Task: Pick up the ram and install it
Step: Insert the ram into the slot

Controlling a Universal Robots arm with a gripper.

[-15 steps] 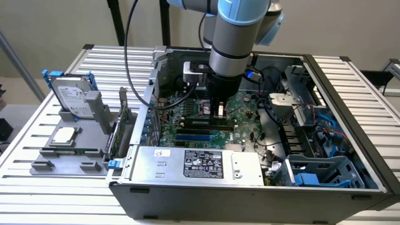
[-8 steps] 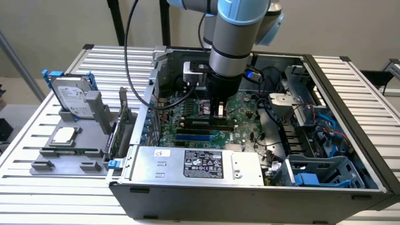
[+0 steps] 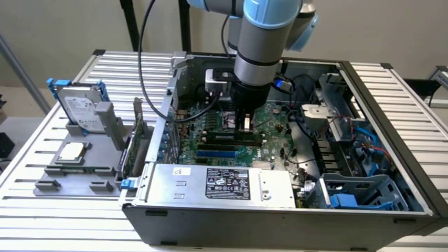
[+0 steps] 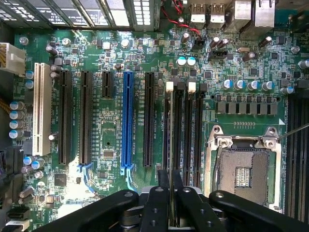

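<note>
Green motherboard point(image 3: 231, 131) inside an open grey computer case point(image 3: 280, 220), taken as the landmark. Gripper point(image 3: 244, 126) lowered over the black memory slots point(image 4: 186, 130) beside the empty processor socket point(image 4: 241, 169). Jaws narrow, clamped on the ram point(image 4: 172, 145), seen edge-on as a thin strip standing upright in line with one slot; whether it is seated cannot be told. Blue slot point(image 4: 127, 121) and white slot point(image 4: 42, 108) lie farther from the socket. Outside the case, on the slatted metal surface point(image 3: 42, 210), a grey holder point(image 3: 77, 173) carries a hard drive point(image 3: 78, 107) and a square silver chip point(image 3: 72, 151).
</note>
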